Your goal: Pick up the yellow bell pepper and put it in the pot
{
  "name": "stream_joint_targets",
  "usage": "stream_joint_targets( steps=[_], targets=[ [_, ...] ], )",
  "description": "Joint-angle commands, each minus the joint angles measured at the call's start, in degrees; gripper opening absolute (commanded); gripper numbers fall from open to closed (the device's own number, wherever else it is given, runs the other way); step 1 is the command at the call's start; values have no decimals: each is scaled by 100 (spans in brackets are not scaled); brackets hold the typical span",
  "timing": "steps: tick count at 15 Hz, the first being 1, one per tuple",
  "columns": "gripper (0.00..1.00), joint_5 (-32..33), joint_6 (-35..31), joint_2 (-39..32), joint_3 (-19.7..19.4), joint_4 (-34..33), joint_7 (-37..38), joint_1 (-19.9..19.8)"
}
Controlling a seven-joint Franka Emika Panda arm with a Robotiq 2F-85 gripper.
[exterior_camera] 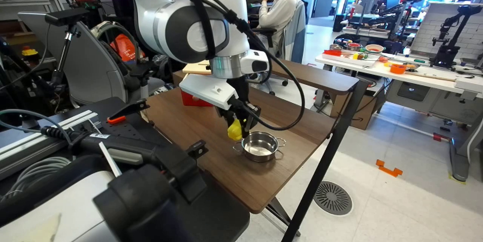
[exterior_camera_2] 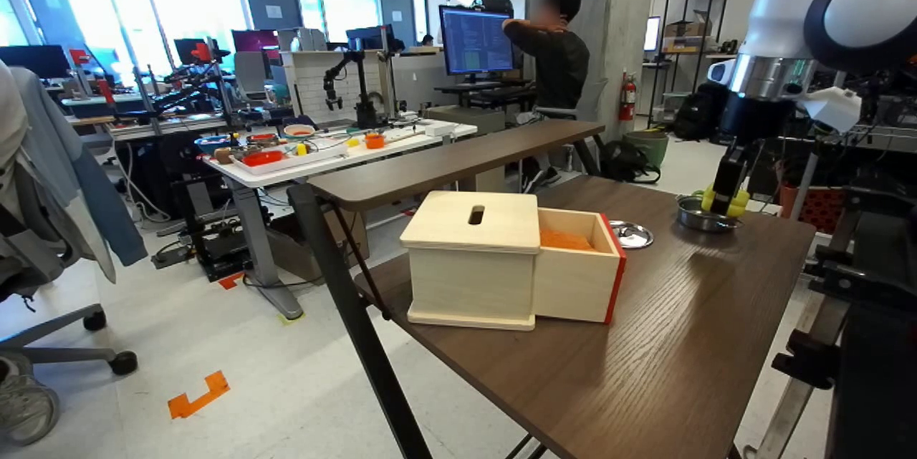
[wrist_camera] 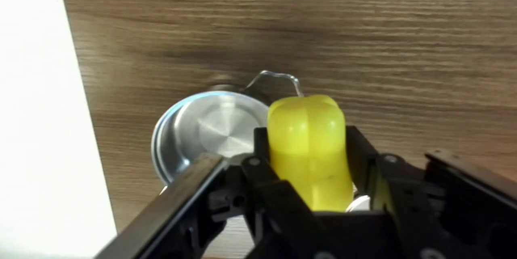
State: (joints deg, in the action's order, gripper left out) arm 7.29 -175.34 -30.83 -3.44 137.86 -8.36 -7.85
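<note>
The yellow bell pepper is clamped between both fingers of my gripper in the wrist view. It also shows at the fingertips in both exterior views. The pot is a shiny silver round pot with wire handles, standing upright on the table; it also shows in an exterior view. In the wrist view the pot lies left of the pepper, its bare bottom visible and its right part hidden by pepper and finger. My gripper holds the pepper above the table, beside and slightly above the pot's rim.
A wooden box with a pulled-out, red-fronted drawer holding something orange stands on the brown table. A silver lid lies between drawer and pot. A raised shelf runs along one table side. Black equipment borders the table.
</note>
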Motion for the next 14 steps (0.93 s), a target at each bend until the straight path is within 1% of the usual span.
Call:
stream_joint_targets(
  steps=[1,3,6,11,14],
  targets=[
    [23,-52,365,44,174,-288,-346,-483],
    [23,-120,531,-52,295,-494,-472,-714],
    [23,-202,722,-213,448,-766,-563,-873],
    [23,-237,871,-620,542,-1101,-546,-856],
    [23,-222,921,-754,524,-1209,-532,-851]
  ],
)
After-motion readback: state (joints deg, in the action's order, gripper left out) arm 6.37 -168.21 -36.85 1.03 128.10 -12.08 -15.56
